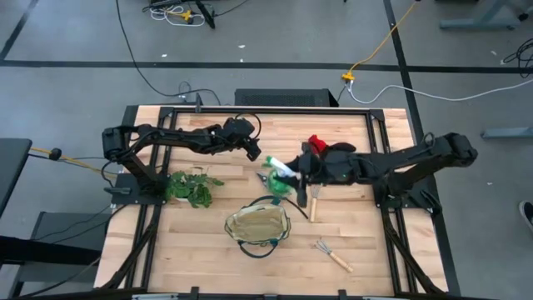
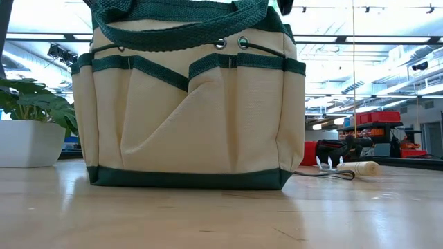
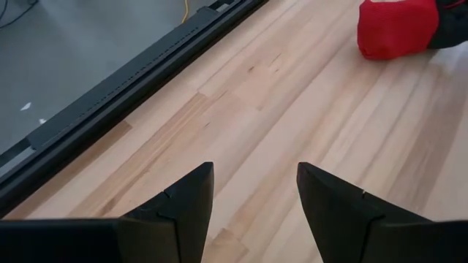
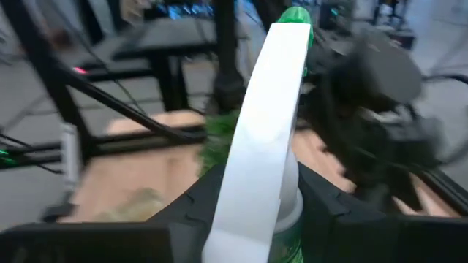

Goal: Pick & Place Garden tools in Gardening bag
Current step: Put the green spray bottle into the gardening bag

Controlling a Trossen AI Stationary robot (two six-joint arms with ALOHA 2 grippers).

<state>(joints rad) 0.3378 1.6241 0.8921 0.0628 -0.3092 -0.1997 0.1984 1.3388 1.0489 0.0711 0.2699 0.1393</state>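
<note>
My right gripper (image 1: 293,173) is shut on the green spray bottle (image 1: 281,172) over the table's middle, just beyond the beige gardening bag (image 1: 258,225). In the low view, the bag (image 2: 187,104) stands upright on its base. My left gripper (image 1: 254,152) hangs open over bare wood further back; its fingers (image 3: 183,212) hold nothing. Red-and-black gloves (image 1: 321,147) lie near the far edge. One wooden-handled rake (image 1: 315,202) lies right of the bag, and a second (image 1: 333,254) lies near the front. My right gripper pinches the spray bottle between its two fingers (image 4: 194,208), at the base of the white trigger head (image 4: 263,183) where it meets the green body (image 4: 289,237). The white head and green nozzle (image 4: 296,14) stick out forward past the fingertips. The bottle is lifted clear of the table.
A leafy plant (image 1: 190,187) in a white pot (image 2: 28,142) stands left of the bag. A dark rail (image 3: 131,80) runs along the table's far edge. Bare wood lies at the front left and the far middle.
</note>
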